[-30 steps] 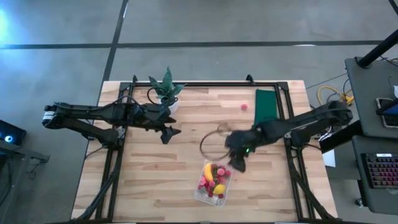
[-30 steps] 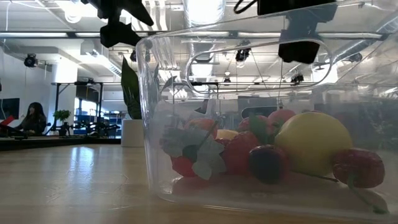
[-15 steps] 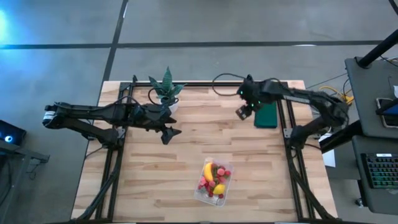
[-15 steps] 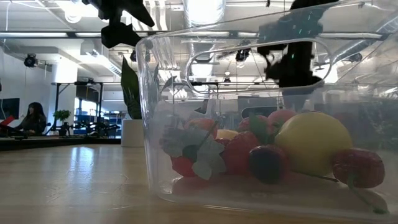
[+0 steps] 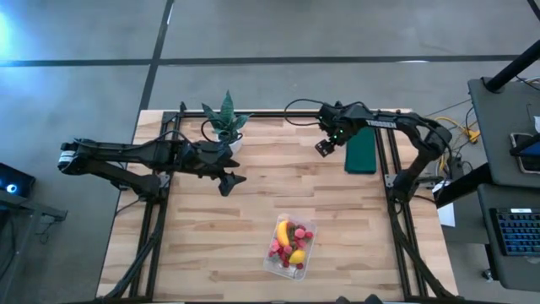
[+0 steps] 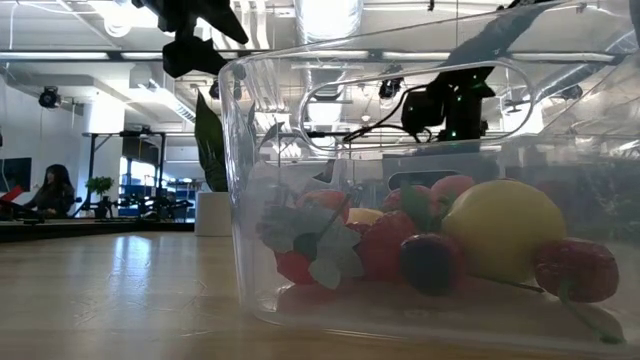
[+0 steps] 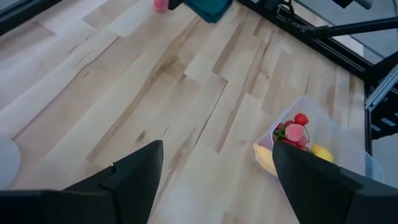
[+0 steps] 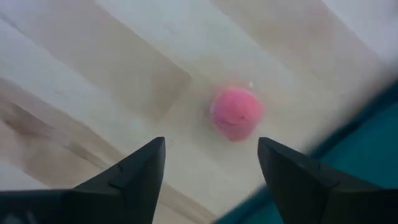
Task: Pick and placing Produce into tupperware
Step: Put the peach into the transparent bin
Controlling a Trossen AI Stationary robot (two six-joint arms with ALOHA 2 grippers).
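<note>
My right gripper hangs over the far side of the table, right above a small pink berry. Its two fingers are spread wide apart and hold nothing. The berry sits on the bare wood between them, just beside the edge of the flat dark green rectangle. Only the right wrist view shows me that berry up close. From the high view the right gripper covers the spot and I cannot see the berry there.

My left gripper waits over the middle left of the table, near the spiky plant in its white pot. In the left wrist view its fingers are wide apart too, with nothing in them. That view also shows a bit of pink far off by the green rectangle.

The tupperware stands at the near side of the table, well apart from both grippers. Inside it I see a yellow banana, a yellow lemon-like fruit and many red berries. The low view looks right through the clear tub, so the fruit looks big there.

The table is light wood planks with a black frame. Behind it the low view shows a big room with lights and pipes overhead, and a person sits far away.
</note>
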